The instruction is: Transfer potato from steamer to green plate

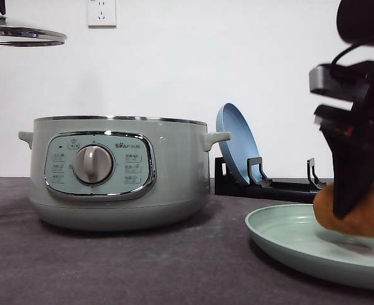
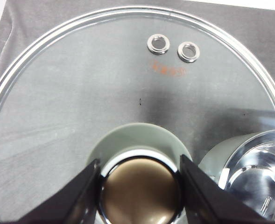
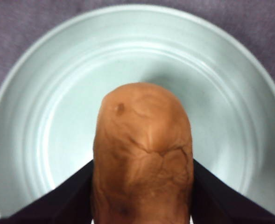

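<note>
The potato point(image 3: 142, 154) was an orange-brown, wrinkled, oblong lump, sitting low over the green plate point(image 1: 282, 238) near the desk's front right corner. The right gripper point(image 3: 142, 186) clamped it between both fingers, while the left gripper point(image 2: 139, 189) pinched the glass lid's knob point(image 2: 141, 191), holding the lid point(image 1: 21, 35) high, left of the open steamer point(image 1: 117, 171).

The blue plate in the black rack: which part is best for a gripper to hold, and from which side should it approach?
Probably the upper rim of the blue plate, approached from above. The plate stands almost on edge, leaning in the black rack, so its top edge is free while the rack's posts hold its lower part. The fingers should close over the thin rim, one on each face.
</note>
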